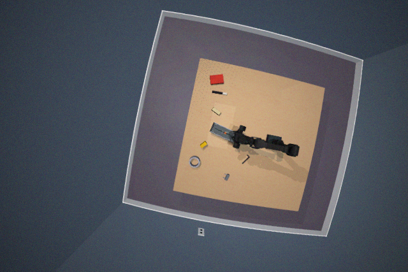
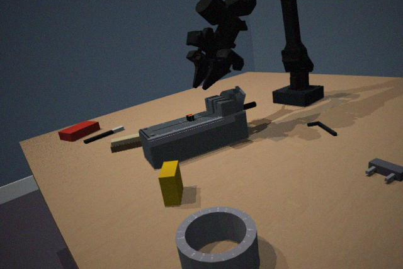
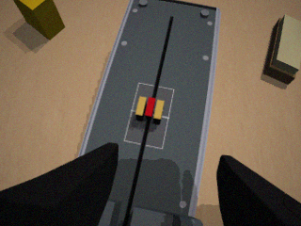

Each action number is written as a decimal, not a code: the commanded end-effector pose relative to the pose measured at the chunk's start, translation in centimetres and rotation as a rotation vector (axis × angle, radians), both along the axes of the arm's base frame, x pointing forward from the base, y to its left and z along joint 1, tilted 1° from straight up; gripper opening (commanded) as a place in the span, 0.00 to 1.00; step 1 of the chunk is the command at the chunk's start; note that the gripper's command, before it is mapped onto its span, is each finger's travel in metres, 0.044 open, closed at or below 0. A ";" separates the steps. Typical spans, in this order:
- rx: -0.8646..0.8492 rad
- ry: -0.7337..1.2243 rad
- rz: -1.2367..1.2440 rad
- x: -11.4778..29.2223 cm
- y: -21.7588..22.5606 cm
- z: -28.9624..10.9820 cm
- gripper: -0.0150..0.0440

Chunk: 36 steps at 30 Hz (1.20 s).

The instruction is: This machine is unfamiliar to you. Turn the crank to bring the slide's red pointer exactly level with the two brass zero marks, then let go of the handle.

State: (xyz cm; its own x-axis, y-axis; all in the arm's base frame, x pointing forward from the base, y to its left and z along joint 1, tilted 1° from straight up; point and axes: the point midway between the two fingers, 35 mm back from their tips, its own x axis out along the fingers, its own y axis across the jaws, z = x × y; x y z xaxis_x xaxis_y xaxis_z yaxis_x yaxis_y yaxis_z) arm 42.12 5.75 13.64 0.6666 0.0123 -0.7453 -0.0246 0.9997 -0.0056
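Note:
The grey machine [image 1: 216, 133] [image 2: 195, 140] [image 3: 185, 80] is a long block with a slotted top. Its red pointer [image 3: 150, 107] sits between the left brass mark [image 3: 141, 106] and the right brass mark [image 3: 159, 109]. The three look level in the wrist view, as near as I can tell. The black crank handle [image 2: 250, 106] sticks out from the machine's end toward the arm's base. My gripper [image 2: 199, 87] [image 3: 168, 159] is partly open and empty, above the machine and clear of the handle. The handle is out of sight in the wrist view.
A yellow block [image 1: 203, 144] [image 2: 169, 183] and a grey ring [image 1: 190, 164] [image 2: 184, 243] stand on one side of the machine. A pale block [image 1: 216, 111] [image 2: 126, 143], a marker [image 2: 101, 136] and a red block [image 2: 79, 130] lie on the other. A hex key [image 2: 325, 127] lies nearer the arm's base.

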 end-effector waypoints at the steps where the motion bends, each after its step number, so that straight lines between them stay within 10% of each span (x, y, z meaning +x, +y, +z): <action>1: 0.000 0.000 0.000 0.0 0.0 0.0 0.42; 5: 0.000 0.000 0.000 0.0 0.0 0.0 0.25; 26: 0.001 0.000 0.001 0.0 0.0 0.0 0.25; 36: 0.001 0.000 0.001 0.0 0.0 0.0 0.70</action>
